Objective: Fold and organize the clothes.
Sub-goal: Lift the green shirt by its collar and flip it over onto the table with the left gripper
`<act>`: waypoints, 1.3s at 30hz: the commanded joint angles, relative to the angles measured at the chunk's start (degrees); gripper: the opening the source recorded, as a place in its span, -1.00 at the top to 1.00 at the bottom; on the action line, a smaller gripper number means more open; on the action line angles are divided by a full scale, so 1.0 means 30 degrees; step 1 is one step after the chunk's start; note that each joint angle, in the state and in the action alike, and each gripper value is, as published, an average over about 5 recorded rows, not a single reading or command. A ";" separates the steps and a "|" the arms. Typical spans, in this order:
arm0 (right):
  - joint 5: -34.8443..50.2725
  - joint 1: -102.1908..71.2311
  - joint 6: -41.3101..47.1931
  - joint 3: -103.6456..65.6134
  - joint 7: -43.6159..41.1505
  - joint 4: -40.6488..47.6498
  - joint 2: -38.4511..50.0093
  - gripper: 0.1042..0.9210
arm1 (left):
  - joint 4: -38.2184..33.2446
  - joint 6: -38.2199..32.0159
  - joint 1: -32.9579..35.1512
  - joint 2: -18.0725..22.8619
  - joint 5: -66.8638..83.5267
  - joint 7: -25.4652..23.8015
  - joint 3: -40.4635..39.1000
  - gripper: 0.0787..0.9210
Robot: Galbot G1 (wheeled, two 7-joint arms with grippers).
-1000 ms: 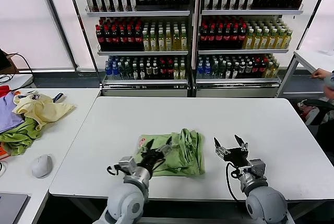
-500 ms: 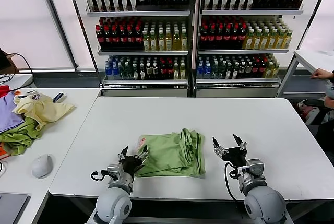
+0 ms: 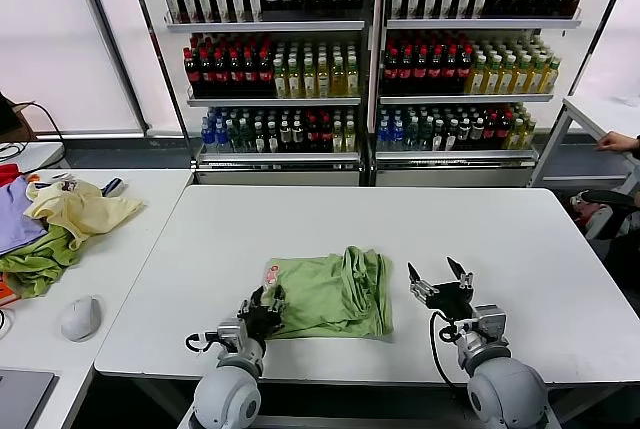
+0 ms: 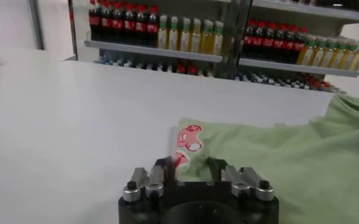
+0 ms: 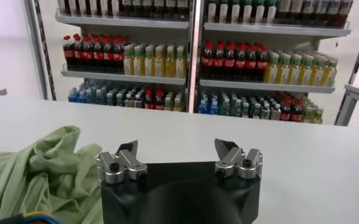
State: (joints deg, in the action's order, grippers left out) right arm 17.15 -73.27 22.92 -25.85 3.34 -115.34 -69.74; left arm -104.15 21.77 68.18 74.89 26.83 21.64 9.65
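A light green shirt [image 3: 330, 294] lies loosely folded on the white table [image 3: 350, 219], near its front edge. It has a red-and-white print [image 3: 271, 272] at its far-left corner. My left gripper [image 3: 268, 299] is at the shirt's left edge. In the left wrist view the gripper [image 4: 188, 167] is closing its fingers on the bunched shirt edge [image 4: 194, 159], just below the print [image 4: 190, 135]. My right gripper [image 3: 438, 274] is open and empty, just right of the shirt. In the right wrist view this gripper [image 5: 178, 149] shows with the shirt [image 5: 39, 170] beside it.
A pile of yellow, green and purple clothes [image 3: 50, 224] lies on a second table at the left, with a grey mouse [image 3: 80, 317] nearer the front. Shelves of bottles [image 3: 370, 59] stand behind the table. A person's hand [image 3: 615, 141] shows at the far right.
My left gripper moved left and down from above the shirt to its left edge and is closing there. The right gripper has hardly moved.
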 commanded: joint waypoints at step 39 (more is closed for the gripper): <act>-0.0084 -0.0513 -0.0028 -0.0361 0.0062 -0.1361 -0.0637 -0.76 | -0.6690 0.1464 -0.0098 -0.5137 0.8026 -0.0245 0.6996 0.92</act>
State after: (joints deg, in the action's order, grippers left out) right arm 16.94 -74.53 22.96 -26.80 3.57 -118.76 -71.49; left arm -116.38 24.81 69.63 61.79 64.71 21.69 39.19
